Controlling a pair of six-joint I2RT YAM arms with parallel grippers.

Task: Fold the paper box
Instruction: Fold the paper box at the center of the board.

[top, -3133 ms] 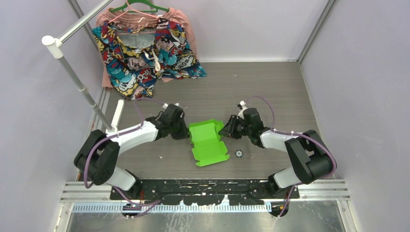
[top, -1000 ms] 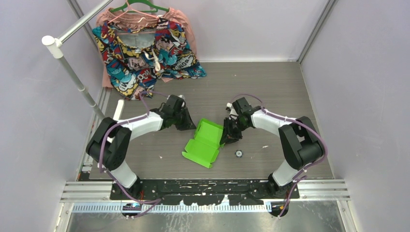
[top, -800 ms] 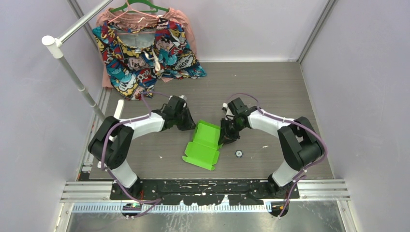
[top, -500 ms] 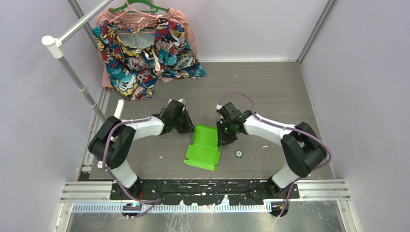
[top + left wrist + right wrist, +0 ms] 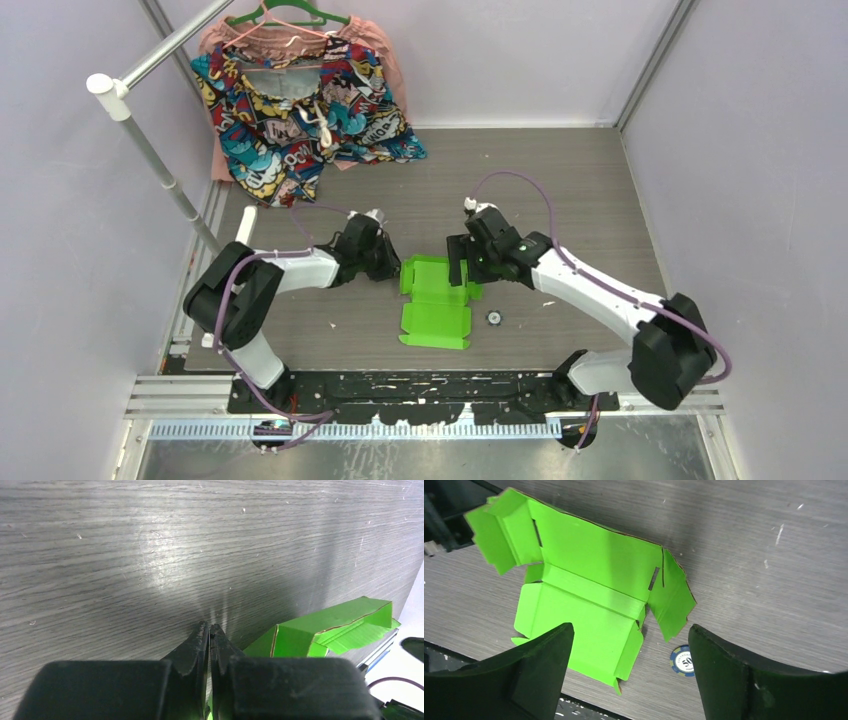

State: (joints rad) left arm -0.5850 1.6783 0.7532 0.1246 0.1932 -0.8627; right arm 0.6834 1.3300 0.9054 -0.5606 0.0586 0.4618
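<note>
my left gripper (image 5: 210, 630) is pinched shut beside the box (image 5: 589, 575) edge, a green sliver showing between its jaws, i'd say to anchor it. right gripper (image 5: 630, 632) hangs wide open, box lying mostly unfolded just beneath it, free to take a flap.

"50" on the small chip (image 5: 683, 660)

A comic-print garment (image 5: 300, 110) hangs on a green hanger (image 5: 290, 15) at the far-left corner, beside a white rack pole (image 5: 150, 150). A small blue-edged chip (image 5: 493, 318) lies on the grey surface (image 5: 560, 190).
</note>
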